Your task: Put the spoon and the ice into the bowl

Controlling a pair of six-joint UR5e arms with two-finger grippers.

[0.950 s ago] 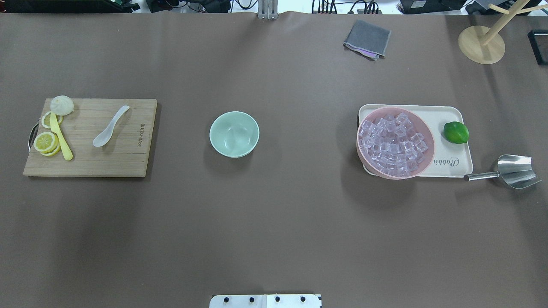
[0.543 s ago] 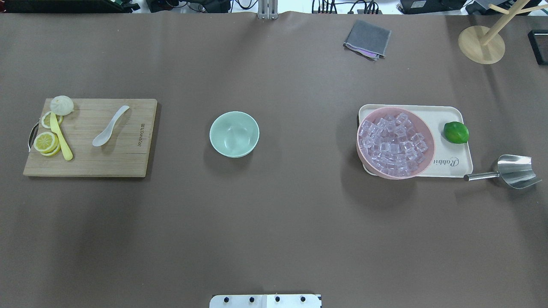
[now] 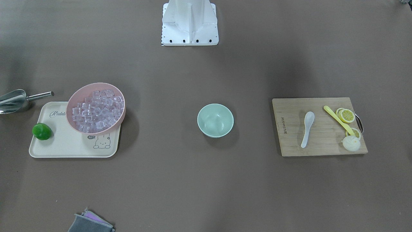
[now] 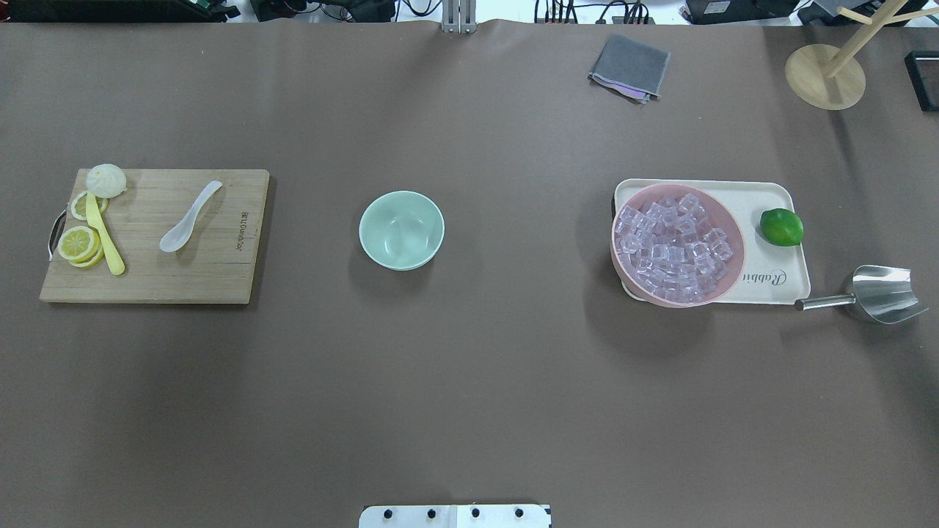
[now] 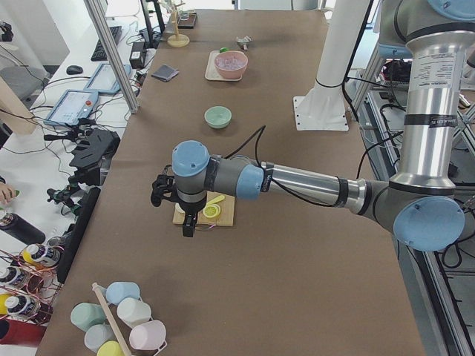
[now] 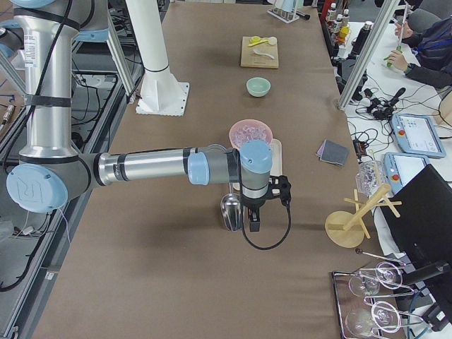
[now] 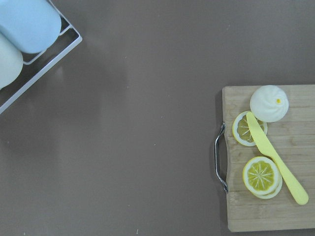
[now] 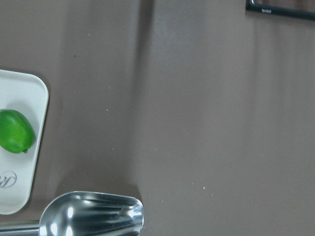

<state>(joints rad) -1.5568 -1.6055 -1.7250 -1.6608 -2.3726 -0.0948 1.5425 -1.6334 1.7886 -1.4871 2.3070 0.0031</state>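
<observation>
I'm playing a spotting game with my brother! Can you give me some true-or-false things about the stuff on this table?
1. The white spoon lies on the wooden cutting board. True.
2. The ice cubes are in the mint-green bowl. False: that bowl is empty; the cubes are all in the pink bowl.
3. The lime sits on the cream tray. True.
4. The metal scoop is inside the pink bowl. False: it lies on the table, just off the tray.
5. The lemon slices are on the cutting board. True.
</observation>
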